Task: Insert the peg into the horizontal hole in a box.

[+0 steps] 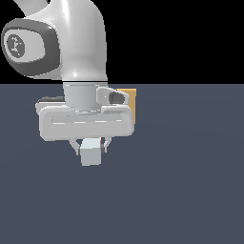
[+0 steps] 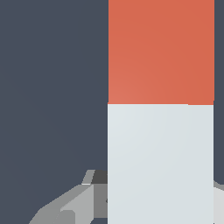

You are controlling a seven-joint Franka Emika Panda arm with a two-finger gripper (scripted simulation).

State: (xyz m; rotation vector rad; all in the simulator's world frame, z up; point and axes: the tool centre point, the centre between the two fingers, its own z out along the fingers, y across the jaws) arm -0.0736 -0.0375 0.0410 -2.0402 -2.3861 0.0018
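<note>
- The white arm [image 1: 78,43] reaches down from the upper part of the exterior view, its wide pale wrist body sitting level above the dark grey-blue bench [image 1: 190,181].
- The hand [image 1: 90,144] hangs just under that body, and its two short fingers [image 1: 75,146] stand close on either side of the peg [image 1: 90,153].
- The hand is clamped on the peg: the fingers press against its sides, and the bar hangs between them.
- In the exterior view the peg shows mainly as a pale grey-white square end facing the camera, with a thin sliver of orange-red just behind it beside the finger on the exterior view's right.
- The wrist view shows the peg [image 2: 160,131] along its length: a white stretch nearer the camera and an orange-red stretch beyond it, meeting at a straight seam.
- Grey parts of the hand [image 2: 78,201] show next to the white stretch of the peg in the wrist view.
- The box [image 1: 131,105] is a tan block mostly hidden behind the wrist body; only a narrow strip shows at the exterior view's right of the arm.
- The peg is lower in the exterior view than the visible strip of the box, and apart from it.
- The hole is hidden, so I cannot tell how the peg lines up with it.
</note>
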